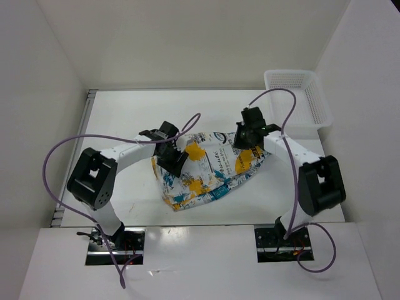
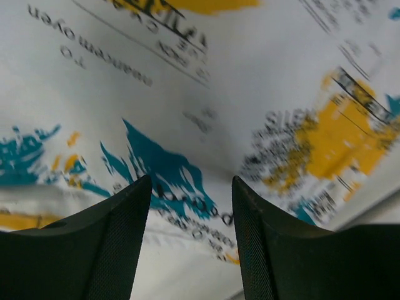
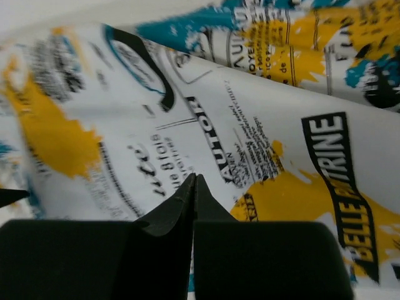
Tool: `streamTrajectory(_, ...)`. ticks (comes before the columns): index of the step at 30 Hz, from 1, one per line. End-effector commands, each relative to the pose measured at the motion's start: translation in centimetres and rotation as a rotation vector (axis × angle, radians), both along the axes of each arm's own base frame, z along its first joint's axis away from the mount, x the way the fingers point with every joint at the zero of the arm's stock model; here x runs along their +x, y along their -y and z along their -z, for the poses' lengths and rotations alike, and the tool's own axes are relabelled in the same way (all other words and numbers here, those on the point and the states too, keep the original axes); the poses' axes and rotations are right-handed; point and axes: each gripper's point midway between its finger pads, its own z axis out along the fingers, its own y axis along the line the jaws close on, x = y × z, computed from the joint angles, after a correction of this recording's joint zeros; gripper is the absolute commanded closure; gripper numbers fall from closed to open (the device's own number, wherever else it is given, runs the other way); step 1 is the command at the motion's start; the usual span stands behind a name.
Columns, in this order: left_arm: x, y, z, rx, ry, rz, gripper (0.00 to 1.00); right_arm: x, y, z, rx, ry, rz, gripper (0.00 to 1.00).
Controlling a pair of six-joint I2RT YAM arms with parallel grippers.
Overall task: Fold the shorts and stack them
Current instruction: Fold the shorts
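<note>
The shorts (image 1: 206,172), white with teal, yellow-orange and black print, lie crumpled in the middle of the table. My left gripper (image 1: 170,157) is at their left edge, open, with its jaws straddling the printed fabric (image 2: 187,94) and nothing between them (image 2: 190,187). My right gripper (image 1: 249,139) is at the shorts' far right corner. Its jaws are closed tip to tip (image 3: 195,176) right against the fabric (image 3: 262,125), apparently pinching it. The part of the shorts under both grippers is hidden in the top view.
A white plastic mesh basket (image 1: 319,103) stands at the back right corner. White walls enclose the table (image 1: 125,119) on the left, back and right. Purple cables loop above both arms.
</note>
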Motion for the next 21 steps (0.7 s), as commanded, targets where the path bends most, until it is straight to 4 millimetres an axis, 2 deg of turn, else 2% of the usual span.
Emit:
streamTrajectory(1,3.1,0.1,1.5,0.033,0.109,-0.023,0.39,-0.3,-0.6,4.8,-0.079,-0.094,0.005,1.00)
streamTrajectory(4,4.4,-0.9,2.9,0.066,0.092,-0.061,0.39,0.2,-1.1,6.7,-0.069,-0.122,0.009,1.00)
streamTrajectory(5,5.7,-1.5,2.9,0.080,0.104,-0.089,0.40,-0.1,-1.3,8.2,-0.067,-0.167,0.007,1.00)
streamTrajectory(6,6.1,-2.1,4.1,0.103,0.083,-0.103,0.40,0.3,-1.5,8.4,-0.065,-0.164,0.007,1.00)
streamTrajectory(7,7.2,-2.9,4.3,0.111,0.093,-0.135,0.40,0.4,-1.8,9.6,-0.057,-0.184,0.007,1.00)
streamTrajectory(9,9.7,-3.5,4.7,0.117,0.128,-0.173,0.40,1.2,-2.1,10.0,-0.057,-0.184,0.007,1.00)
streamTrajectory(11,12.2,-5.2,5.3,0.141,0.148,-0.232,0.40,2.7,-2.7,10.5,-0.054,-0.178,0.007,1.00)
streamTrajectory(12,13.4,-5.5,5.2,0.137,0.160,-0.249,0.40,3.3,-3.0,10.4,-0.051,-0.171,0.007,1.00)
streamTrajectory(13,16.1,-5.4,3.6,0.115,0.210,-0.269,0.40,4.8,-3.6,9.2,-0.037,-0.136,0.007,1.00)
streamTrajectory(14,17.3,-5.8,4.1,0.117,0.210,-0.284,0.40,5.7,-4.0,9.2,-0.032,-0.123,0.007,1.00)
streamTrajectory(15,18.8,-6.8,3.6,0.118,0.232,-0.316,0.40,6.7,-4.4,8.6,-0.015,-0.097,0.013,1.00)
streamTrajectory(16,21.1,-7.0,1.9,0.109,0.289,-0.338,0.40,8.3,-5.1,7.0,0.003,-0.053,0.013,1.00)
streamTrajectory(17,22.0,-7.2,2.1,0.108,0.294,-0.347,0.40,9.3,-5.5,5.7,0.026,-0.018,0.020,1.00)
streamTrajectory(18,23.2,-8.4,1.7,0.119,0.315,-0.377,0.40,9.9,-5.8,6.0,0.026,-0.018,0.021,1.00)
streamTrajectory(19,24.2,-8.9,1.3,0.121,0.335,-0.394,0.40,10.8,-6.2,4.8,0.047,0.013,0.029,1.00)
streamTrajectory(20,24.8,-9.3,1.7,0.127,0.324,-0.402,0.40,11.9,-6.8,3.7,0.066,0.040,0.022,0.99)
streamTrajectory(21,26.6,-10.1,0.0,0.113,0.367,-0.427,0.40,12.2,-6.9,3.6,0.066,0.040,0.022,0.99)
